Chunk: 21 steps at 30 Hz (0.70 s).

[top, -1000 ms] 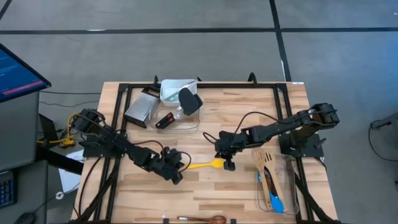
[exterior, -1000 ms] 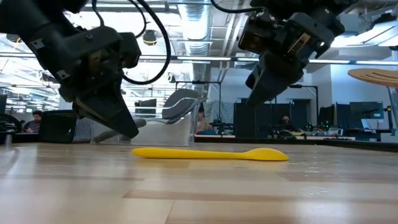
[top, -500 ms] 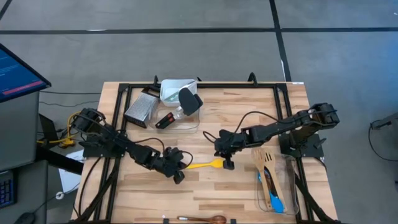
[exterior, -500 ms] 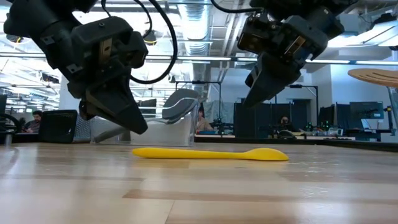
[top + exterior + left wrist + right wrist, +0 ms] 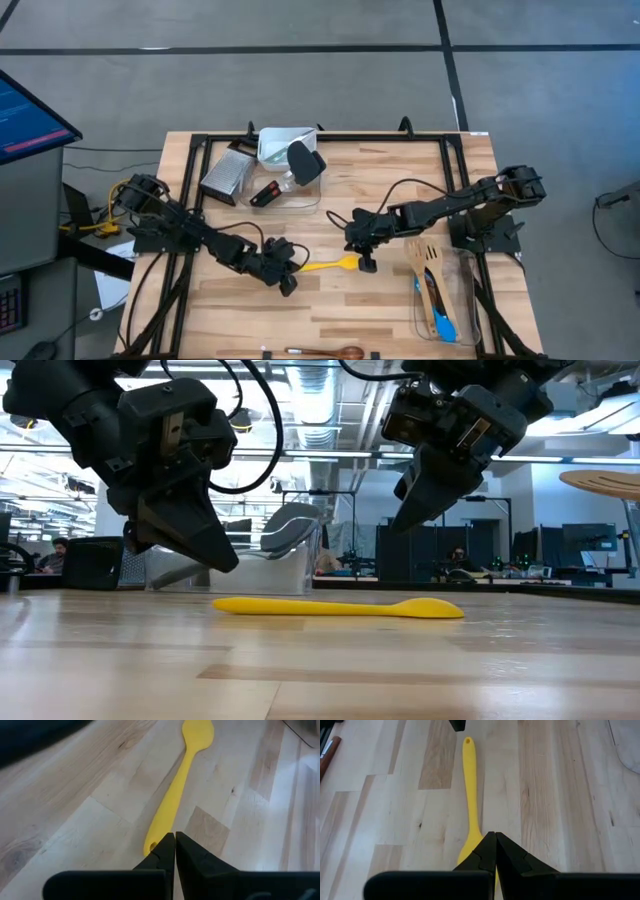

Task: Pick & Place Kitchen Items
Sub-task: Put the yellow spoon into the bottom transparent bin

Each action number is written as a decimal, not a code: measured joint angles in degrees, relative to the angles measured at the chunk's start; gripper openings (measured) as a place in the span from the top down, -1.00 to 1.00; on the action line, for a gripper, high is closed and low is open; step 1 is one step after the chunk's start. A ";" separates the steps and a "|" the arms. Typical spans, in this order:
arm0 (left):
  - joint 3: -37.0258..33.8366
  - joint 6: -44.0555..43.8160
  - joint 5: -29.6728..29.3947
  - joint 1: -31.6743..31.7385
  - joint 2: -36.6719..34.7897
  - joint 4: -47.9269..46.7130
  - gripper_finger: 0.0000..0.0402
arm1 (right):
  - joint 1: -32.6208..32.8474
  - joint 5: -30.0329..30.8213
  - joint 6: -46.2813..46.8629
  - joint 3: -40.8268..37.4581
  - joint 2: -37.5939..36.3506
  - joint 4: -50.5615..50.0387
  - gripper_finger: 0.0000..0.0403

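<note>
the yellow silicone spoon (image 5: 328, 265) lies flat on the wooden tabletop (image 5: 400, 190) near its middle, bowl end pointing to 3 o'clock and handle end to 9 o'clock in the high view. the left tool (image 5: 288, 284) hangs just above the handle tip, at the spoon's 9 o'clock end, fingers clenched together with nothing between them; in the left wrist view the closed tips (image 5: 174, 844) sit right over the hole in the handle. the right tool (image 5: 368, 266) hangs over the bowl end, at the 3 o'clock end, also clenched on nothing; the low view shows it (image 5: 408, 513) lifted clear of the spoon (image 5: 338, 606). a clear tub (image 5: 468, 300) at the tabletop's 4 o'clock edge holds a wooden slotted turner (image 5: 424, 268) and a blue spoon (image 5: 443, 322). another clear tub (image 5: 272, 140) at 12 o'clock holds a black spatula (image 5: 303, 160). a wooden spoon (image 5: 330, 352) lies along the 6 o'clock edge.
</note>
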 joint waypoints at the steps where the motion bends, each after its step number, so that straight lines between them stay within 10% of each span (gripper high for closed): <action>1: 0.02 -0.08 -0.05 -0.12 0.00 0.00 0.99 | 0.00 0.00 0.00 0.00 0.00 0.01 1.00; 21: 0.02 -1.56 -3.36 -1.56 3.39 1.61 0.99 | 0.01 0.02 0.01 0.02 0.02 0.18 1.00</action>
